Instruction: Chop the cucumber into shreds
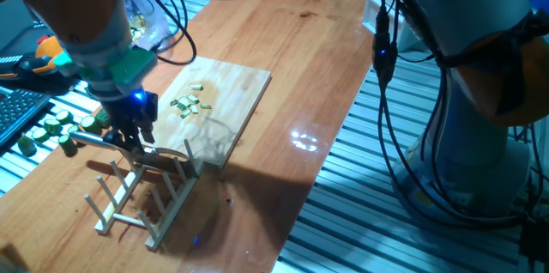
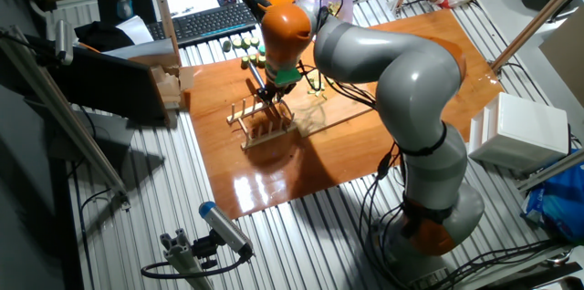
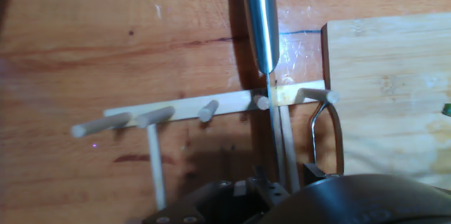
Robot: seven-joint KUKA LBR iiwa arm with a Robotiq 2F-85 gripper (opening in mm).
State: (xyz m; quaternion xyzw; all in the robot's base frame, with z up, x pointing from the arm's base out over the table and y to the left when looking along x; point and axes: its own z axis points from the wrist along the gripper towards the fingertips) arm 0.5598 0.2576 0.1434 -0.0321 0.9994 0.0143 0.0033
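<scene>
The shreds (image 1: 190, 103) lie in a small pale green scatter on the wooden board (image 1: 225, 127); one green bit (image 3: 447, 110) shows at the right edge of the hand view. The cucumber as a round slice is at the table's left edge. My gripper (image 1: 133, 129) hangs low over the wooden peg rack (image 1: 146, 191), left of the board, and is part open at a steel knife (image 3: 259, 20) resting on the rack. The knife runs forward from the fingers, across the rack's rail (image 3: 211, 108) between two pegs. In the other fixed view the gripper (image 2: 272, 89) sits right above the rack (image 2: 265, 124).
Several thick dark green cucumber chunks (image 1: 51, 129) lie at the table's left edge beside a keyboard (image 1: 17, 114). A bent wire loop (image 3: 325, 129) stands at the rack's end against the board's edge (image 3: 328, 55). Cables hang off the arm.
</scene>
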